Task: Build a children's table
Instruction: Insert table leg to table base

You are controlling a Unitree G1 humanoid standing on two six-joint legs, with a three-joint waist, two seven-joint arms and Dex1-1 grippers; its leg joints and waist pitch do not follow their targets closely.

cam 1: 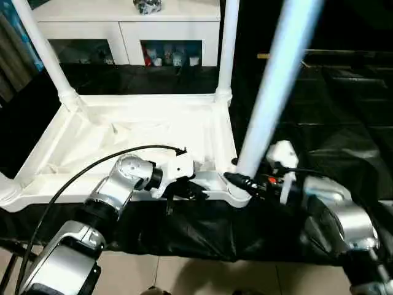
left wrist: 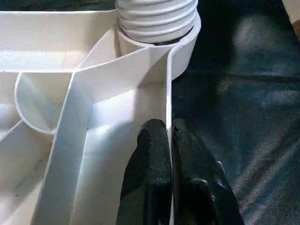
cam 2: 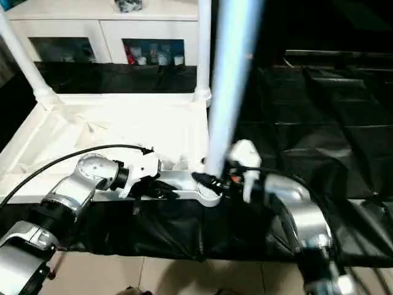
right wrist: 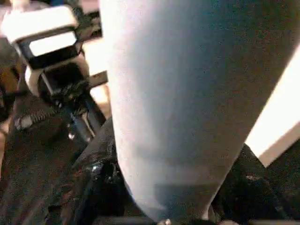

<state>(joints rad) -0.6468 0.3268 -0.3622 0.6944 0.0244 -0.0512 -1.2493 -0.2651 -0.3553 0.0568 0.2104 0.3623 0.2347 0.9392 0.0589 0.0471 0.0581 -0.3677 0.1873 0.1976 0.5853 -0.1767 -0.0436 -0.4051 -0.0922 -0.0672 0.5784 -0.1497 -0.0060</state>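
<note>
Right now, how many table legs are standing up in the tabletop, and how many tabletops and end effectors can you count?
Table legs standing in the tabletop: 4
Tabletop: 1
End effectors: 2, left end effector and right end effector
Total: 7

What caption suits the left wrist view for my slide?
Left gripper pinches the upturned table's rim beside a threaded leg.

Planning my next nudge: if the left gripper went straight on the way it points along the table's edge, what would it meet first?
Most likely the corner socket with the threaded leg end seated in it. The left gripper, shut on the table's rim wall, points along that wall towards it.
</note>
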